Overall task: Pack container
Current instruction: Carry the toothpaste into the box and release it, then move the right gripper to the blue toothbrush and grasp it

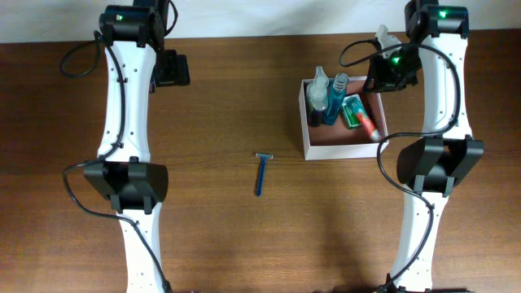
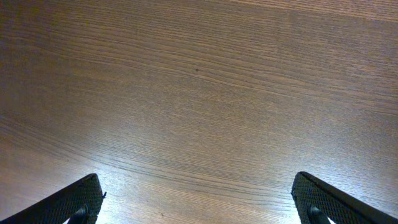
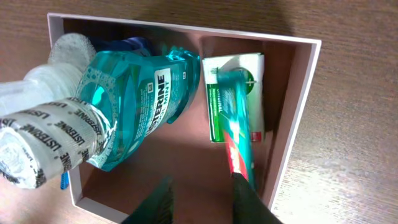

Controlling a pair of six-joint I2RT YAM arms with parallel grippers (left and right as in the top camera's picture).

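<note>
The container (image 1: 306,122), a white-walled box with a reddish-brown inside, stands at the right of the table and also shows in the right wrist view (image 3: 300,115). In it are a blue mouthwash bottle (image 3: 134,96), a clear bottle (image 3: 43,134), a green box (image 3: 217,106) and a toothpaste tube (image 3: 239,134). My right gripper (image 3: 202,202) is slightly open and empty over the container's bare floor, its right finger beside the tube's end. A blue razor (image 1: 261,173) lies on the table left of the container. My left gripper (image 2: 199,202) is open over bare wood.
The left arm's gripper (image 1: 172,69) is at the far left of the brown wooden table, well away from the razor. The right gripper (image 1: 389,69) hangs at the container's far right corner. Both arm bases stand near the front edge.
</note>
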